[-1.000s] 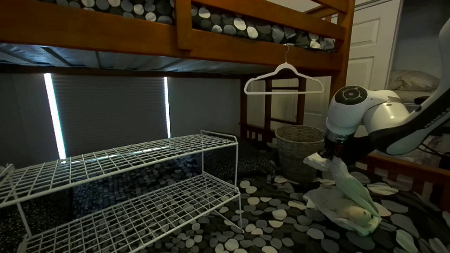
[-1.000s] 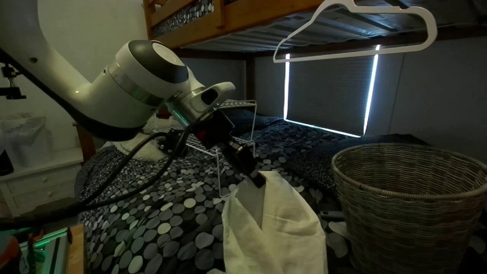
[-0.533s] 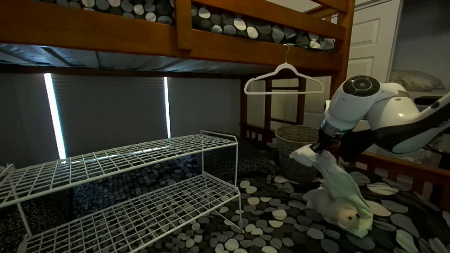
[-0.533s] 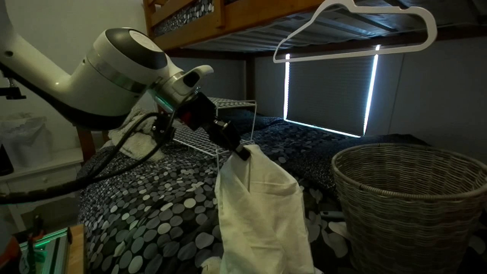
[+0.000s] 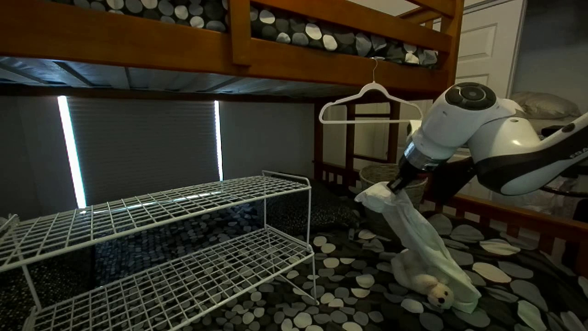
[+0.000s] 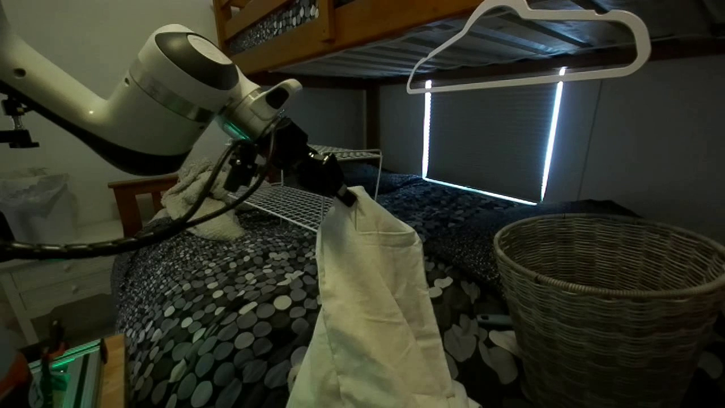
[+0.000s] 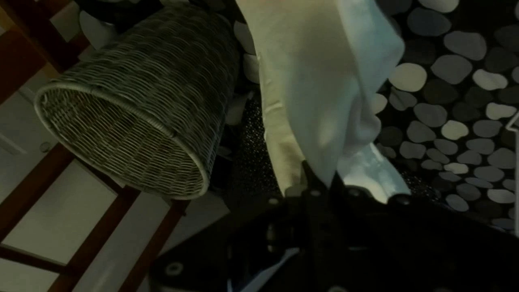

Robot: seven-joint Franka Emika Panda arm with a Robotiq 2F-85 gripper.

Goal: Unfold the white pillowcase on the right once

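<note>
The white pillowcase hangs from my gripper as a long strip, in both exterior views [image 5: 420, 230] [image 6: 376, 300] and in the wrist view [image 7: 312, 61]. My gripper [image 5: 393, 185] is shut on its upper end and holds it above the patterned bed [image 5: 340, 285]. In an exterior view the fingertips [image 6: 348, 197] pinch the cloth near its top, and a short flap sticks out past them. In the wrist view the fingers [image 7: 320, 174] close round a narrow fold. The lower end drapes on the bed, partly over a pale plush toy [image 5: 439, 294].
A wicker basket [image 6: 606, 340] stands on the bed close to the cloth; it shows beside the gripper in the wrist view [image 7: 174, 69]. A white wire rack [image 5: 183, 195] stands on the bed. A white hanger [image 5: 371, 122] hangs from the upper bunk rail [image 5: 294, 62].
My gripper has risen and moved left in both exterior views, pulling the pillowcase's upper end along. The cloth has stretched out longer, and more of the plush toy's head shows.
</note>
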